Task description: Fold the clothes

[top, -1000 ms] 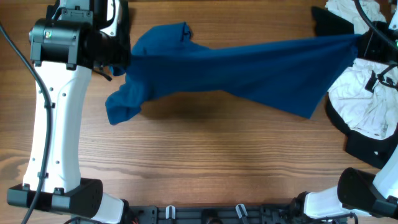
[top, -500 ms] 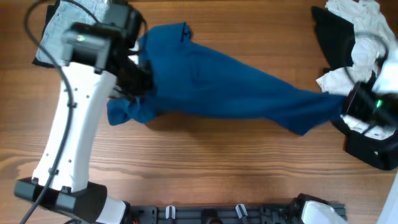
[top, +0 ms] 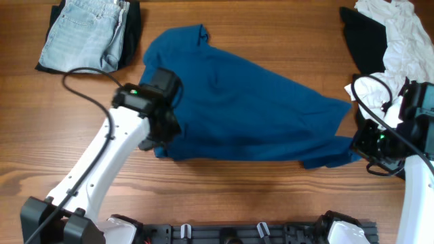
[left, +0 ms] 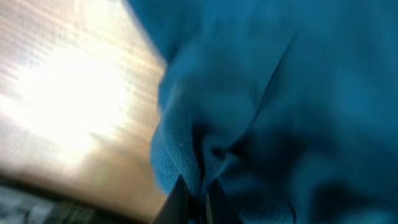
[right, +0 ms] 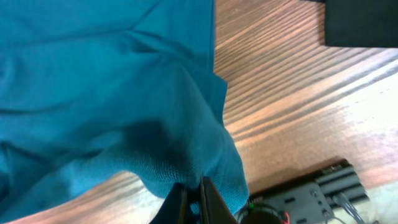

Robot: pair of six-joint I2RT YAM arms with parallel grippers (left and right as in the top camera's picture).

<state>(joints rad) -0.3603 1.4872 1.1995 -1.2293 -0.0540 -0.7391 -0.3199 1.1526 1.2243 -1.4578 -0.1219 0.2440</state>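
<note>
L end effector (left: 194, 190) pinched tight on blue shirt (top: 251, 112) edge; R end effector (right: 193, 190) likewise, opp. corner.

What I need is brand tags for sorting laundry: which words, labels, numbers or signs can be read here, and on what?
None can be read.
The blue shirt is plain fabric, with no print or tag showing.
The jeans show no legible label.
The white garment shows no print.
The left wrist view is too blurred to tell.
</note>
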